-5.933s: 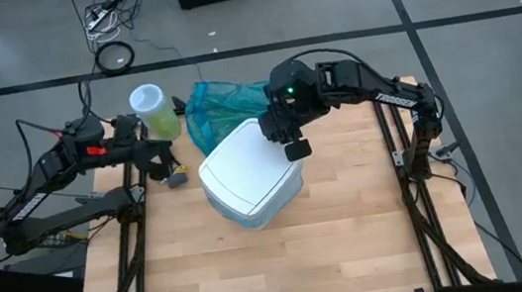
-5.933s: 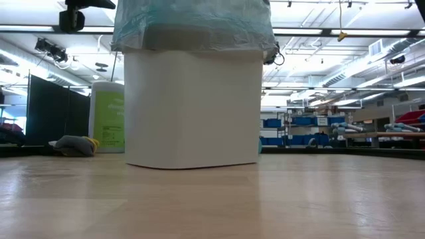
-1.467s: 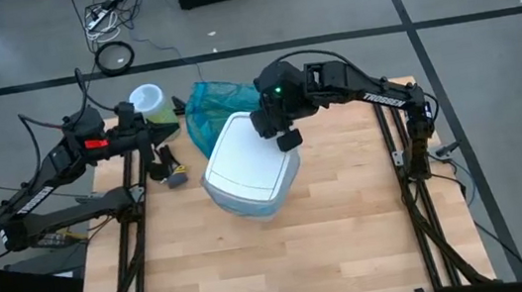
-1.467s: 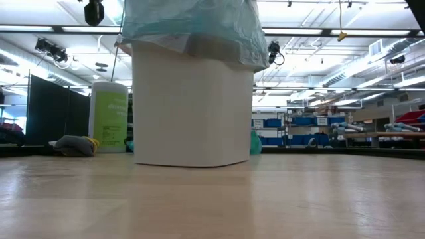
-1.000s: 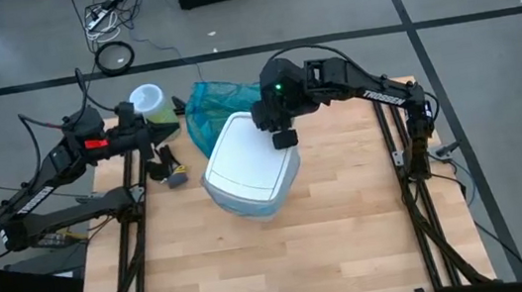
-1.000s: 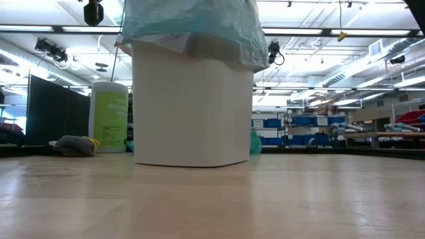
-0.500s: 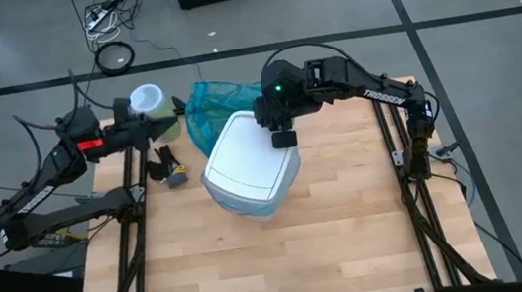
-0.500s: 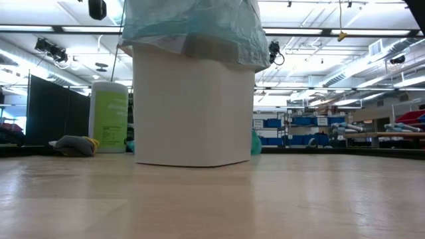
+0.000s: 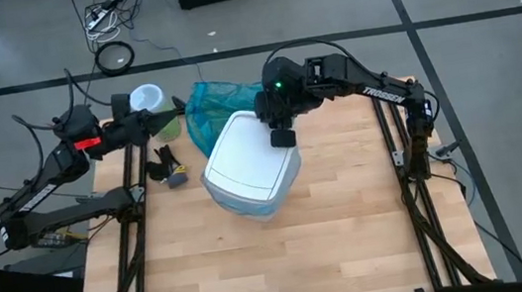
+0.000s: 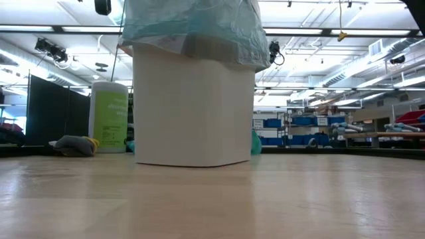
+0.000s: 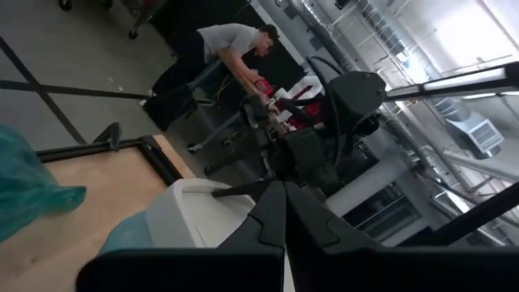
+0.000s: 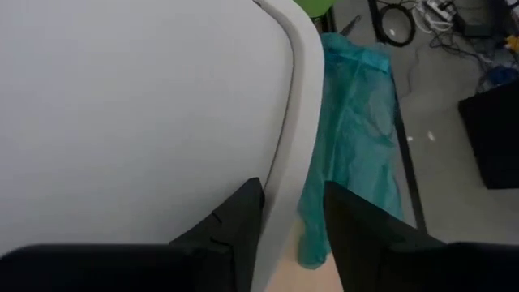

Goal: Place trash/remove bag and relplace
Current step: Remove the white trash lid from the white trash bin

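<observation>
The white bin [image 9: 249, 167] stands on the table with its white lid [image 12: 138, 105] shut. The light blue bag [image 10: 192, 26] lines it, folded out over the rim. My right gripper [image 9: 280, 137] is open above the bin's far right edge. In the right wrist view its fingers [image 12: 235, 231] stand on either side of the lid's edge [image 12: 284, 178]; I cannot tell whether they touch it. My left gripper [image 11: 280, 215] is shut and empty, raised over the table's far left by the green canister [image 9: 152, 109]. A few small dark and grey scraps [image 9: 170, 170] lie left of the bin.
A darker teal bag [image 9: 218, 104] lies behind the bin at the far edge and also shows in the right wrist view [image 12: 357, 138]. The green canister also shows in the low view [image 10: 109, 116], beside a grey lump [image 10: 74, 146]. Bare wood lies near and right of the bin. A person [image 11: 227, 45] is in the room beyond.
My left gripper has gone up a little by the green canister, still shut. The bin and its bag have turned a little.
</observation>
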